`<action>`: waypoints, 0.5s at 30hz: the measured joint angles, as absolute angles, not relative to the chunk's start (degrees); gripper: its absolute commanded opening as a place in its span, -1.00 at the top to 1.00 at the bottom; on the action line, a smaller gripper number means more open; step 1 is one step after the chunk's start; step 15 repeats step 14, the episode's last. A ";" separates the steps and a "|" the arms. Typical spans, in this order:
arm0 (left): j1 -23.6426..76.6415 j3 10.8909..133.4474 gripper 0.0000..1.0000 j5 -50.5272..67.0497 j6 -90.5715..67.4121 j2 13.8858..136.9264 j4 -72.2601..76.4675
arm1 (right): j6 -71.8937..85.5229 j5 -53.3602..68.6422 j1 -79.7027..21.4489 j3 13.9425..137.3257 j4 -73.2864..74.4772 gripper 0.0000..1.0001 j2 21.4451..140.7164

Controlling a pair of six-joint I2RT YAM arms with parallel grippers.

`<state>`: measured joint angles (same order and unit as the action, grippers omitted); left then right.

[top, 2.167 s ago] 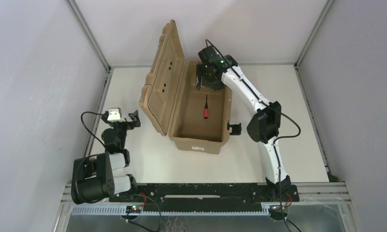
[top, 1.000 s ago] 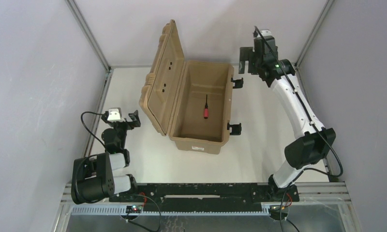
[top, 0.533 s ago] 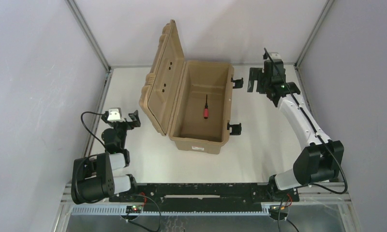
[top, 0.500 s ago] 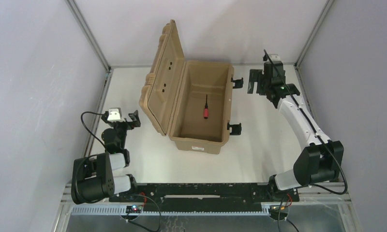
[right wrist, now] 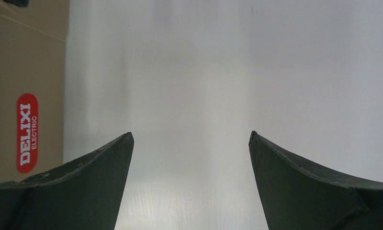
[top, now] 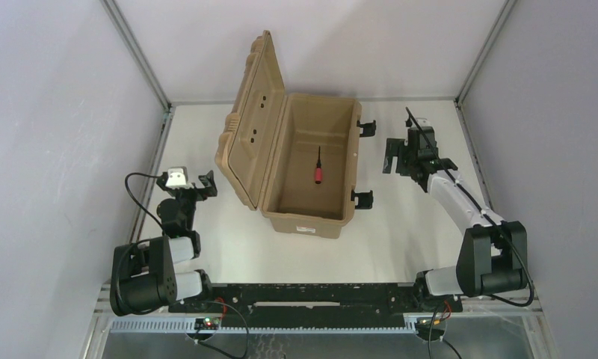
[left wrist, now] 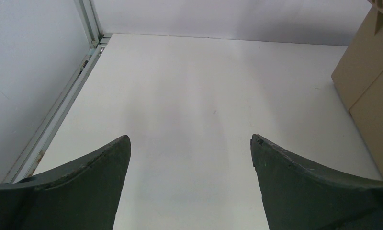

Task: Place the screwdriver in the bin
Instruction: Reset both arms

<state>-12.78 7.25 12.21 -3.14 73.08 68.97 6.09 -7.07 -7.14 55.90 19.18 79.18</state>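
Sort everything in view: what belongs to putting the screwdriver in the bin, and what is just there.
Job:
bin, lid open
screwdriver, lying inside it
right gripper, open, beside the bin, apart from it

Just there:
left gripper, open over the table
frame rails

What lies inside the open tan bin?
The screwdriver lies on the bin's floor, red handle toward the near end. Nothing else shows inside. The near wall may hide a strip of floor at its foot.
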 measured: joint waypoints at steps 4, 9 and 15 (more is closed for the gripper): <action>-12.78 7.25 -1.00 12.21 -3.14 73.10 68.97 | 6.28 -6.59 -6.85 53.01 17.56 -0.96 78.67; -12.78 7.25 -1.00 12.21 -3.14 73.08 68.97 | 6.42 -5.96 -6.79 50.61 16.82 -0.96 78.67; -12.78 7.25 -1.00 12.21 -3.14 73.08 68.97 | 6.96 -5.48 -6.66 50.28 16.60 -0.95 78.67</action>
